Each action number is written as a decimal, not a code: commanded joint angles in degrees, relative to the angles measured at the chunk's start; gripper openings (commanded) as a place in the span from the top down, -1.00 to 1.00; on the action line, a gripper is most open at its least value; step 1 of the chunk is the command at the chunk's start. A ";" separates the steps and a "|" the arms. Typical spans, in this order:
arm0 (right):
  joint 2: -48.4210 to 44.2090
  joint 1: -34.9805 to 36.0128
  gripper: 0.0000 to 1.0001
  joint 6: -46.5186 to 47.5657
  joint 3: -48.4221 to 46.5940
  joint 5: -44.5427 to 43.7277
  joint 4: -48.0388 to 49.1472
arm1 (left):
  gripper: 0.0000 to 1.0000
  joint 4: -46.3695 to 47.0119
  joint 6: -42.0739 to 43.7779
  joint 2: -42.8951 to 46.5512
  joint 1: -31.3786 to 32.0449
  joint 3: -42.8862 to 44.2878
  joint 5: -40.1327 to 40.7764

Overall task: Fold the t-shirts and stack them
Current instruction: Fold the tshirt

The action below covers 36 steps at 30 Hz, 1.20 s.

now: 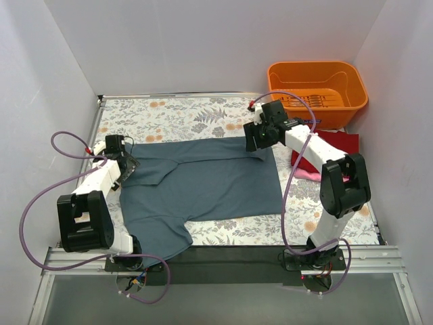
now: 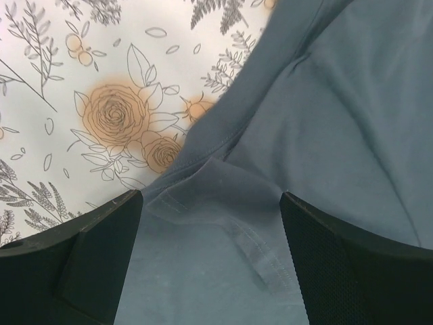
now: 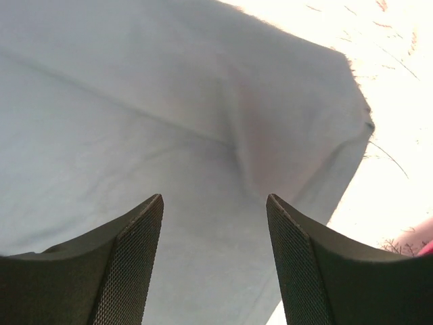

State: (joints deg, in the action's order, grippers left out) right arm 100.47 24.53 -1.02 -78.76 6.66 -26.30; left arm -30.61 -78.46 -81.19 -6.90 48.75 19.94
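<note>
The blue-grey t-shirt (image 1: 210, 186) is lying partly folded in the middle of the flowery table (image 1: 189, 115), with one sleeve sticking out toward the near edge on the left side. The left gripper (image 1: 128, 166) sits at the shirt's left edge with its fingers wide apart over a seam, nothing pinched. The right gripper (image 1: 259, 135) is over the far right corner of the same shirt, also let go, just cloth under the gap. Can't tell if either one actually touches the fabric. The dark red t-shirt (image 1: 336, 144) and pink t-shirt (image 1: 308, 174) are bunched together off to the right, just in front of the orange basket (image 1: 318, 84), pink partly tucked under the red.
</note>
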 commanded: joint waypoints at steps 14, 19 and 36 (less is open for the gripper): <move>1.66 -10.99 -0.16 -20.85 13.62 3.88 20.75 | -0.54 2.40 -0.47 2.26 0.04 -2.78 -0.08; 1.40 -13.02 -0.13 -26.14 18.29 8.98 28.93 | -0.54 3.28 -0.29 3.23 0.13 -4.01 0.36; 2.45 -14.16 0.27 -29.31 19.79 14.44 33.78 | -0.54 3.28 -0.03 3.76 0.22 -4.02 0.27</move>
State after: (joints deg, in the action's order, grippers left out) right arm 104.03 10.83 -30.06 -58.19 19.81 4.97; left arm -28.08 -78.81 -80.05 -6.85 44.82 19.03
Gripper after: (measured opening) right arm 0.385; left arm 0.770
